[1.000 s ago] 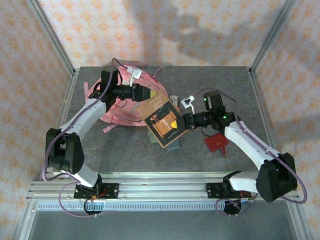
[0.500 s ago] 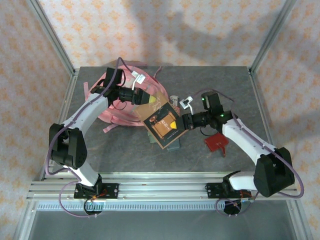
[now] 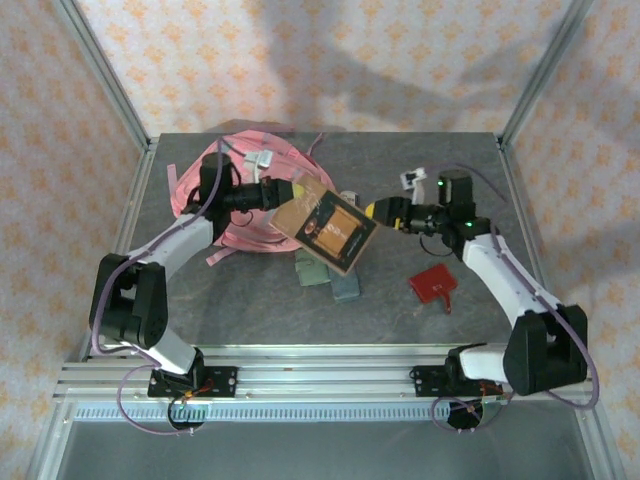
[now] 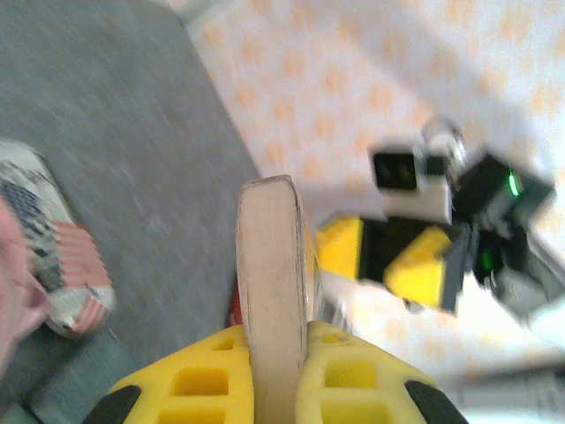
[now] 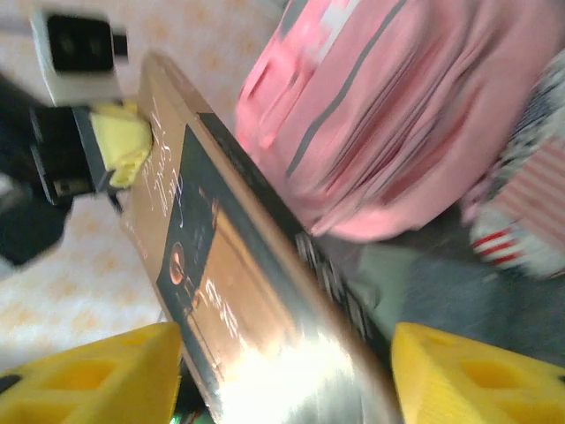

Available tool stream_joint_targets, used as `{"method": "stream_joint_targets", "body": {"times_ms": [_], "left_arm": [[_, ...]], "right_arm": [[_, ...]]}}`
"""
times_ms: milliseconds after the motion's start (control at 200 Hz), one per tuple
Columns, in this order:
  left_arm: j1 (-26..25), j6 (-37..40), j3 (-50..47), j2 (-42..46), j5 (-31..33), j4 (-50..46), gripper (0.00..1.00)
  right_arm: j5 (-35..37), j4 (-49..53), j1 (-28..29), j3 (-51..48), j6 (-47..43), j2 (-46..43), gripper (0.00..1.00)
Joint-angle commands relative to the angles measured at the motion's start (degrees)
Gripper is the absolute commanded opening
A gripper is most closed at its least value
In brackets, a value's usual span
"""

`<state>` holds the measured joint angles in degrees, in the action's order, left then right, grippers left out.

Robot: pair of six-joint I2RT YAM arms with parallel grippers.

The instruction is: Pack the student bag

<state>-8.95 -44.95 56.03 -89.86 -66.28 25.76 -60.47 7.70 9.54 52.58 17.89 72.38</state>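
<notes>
Between the fingers of the left pincer [image 4: 274, 362], closed tight, the edge of a brown book [image 3: 330, 225] is clamped. The right pincer [image 3: 373, 210] faces it, jaws wide apart around the book's other end, gripping nothing. Beyond the book from the right pincer, beside the left pincer, lies the pink bag [image 5: 397, 115]. Its contents cannot be seen.

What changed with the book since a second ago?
The left end effector closed on the book and now holds it alone, carried a little toward the far side. The right end effector let go, opened and pulled back to the right. The student bag and the red flat item stayed where they were.
</notes>
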Motion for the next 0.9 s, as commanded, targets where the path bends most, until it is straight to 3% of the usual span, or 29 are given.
{"method": "stream_joint_targets", "body": {"times_ms": [0,95,170,250,340,440,586,896], "left_arm": [[1.92,-28.01,-5.13,3.04,15.47,34.84,0.0],[0.98,-28.4,-8.07,5.49,26.32,36.0,0.0],[-0.61,-27.03,-10.11,8.15,35.75,34.06,0.0],[-2.44,-28.46,-12.49,10.02,44.48,35.59,0.0],[-5.07,-31.19,-14.36,10.07,50.36,39.2,0.0],[-8.11,-32.27,-14.56,9.58,53.54,41.04,0.0],[-11.44,-33.89,-14.29,8.67,54.94,42.84,0.0],[-15.68,-38.02,-13.48,6.79,54.7,47.41,0.0]], "right_arm": [[8.28,-8.74,-0.37,-2.57,9.25,-5.24,0.72],[11.57,-13.42,-0.36,-5.21,15.2,-8.32,0.76],[14.37,-24.36,0.37,-11.34,24.12,-10.99,0.77],[20.82,-40.34,4.68,-20.03,32.1,-14.33,0.81],[31.99,-54.04,11.71,-27.14,34.01,-16.42,0.85],[40.09,-67.77,17.9,-32.24,35.53,-15.32,0.9],[42.49,-83.46,22.11,-34.08,34.09,-10.97,0.91],[39.38,-91.16,22.8,-28.41,32.07,-0.66,0.93]]}}
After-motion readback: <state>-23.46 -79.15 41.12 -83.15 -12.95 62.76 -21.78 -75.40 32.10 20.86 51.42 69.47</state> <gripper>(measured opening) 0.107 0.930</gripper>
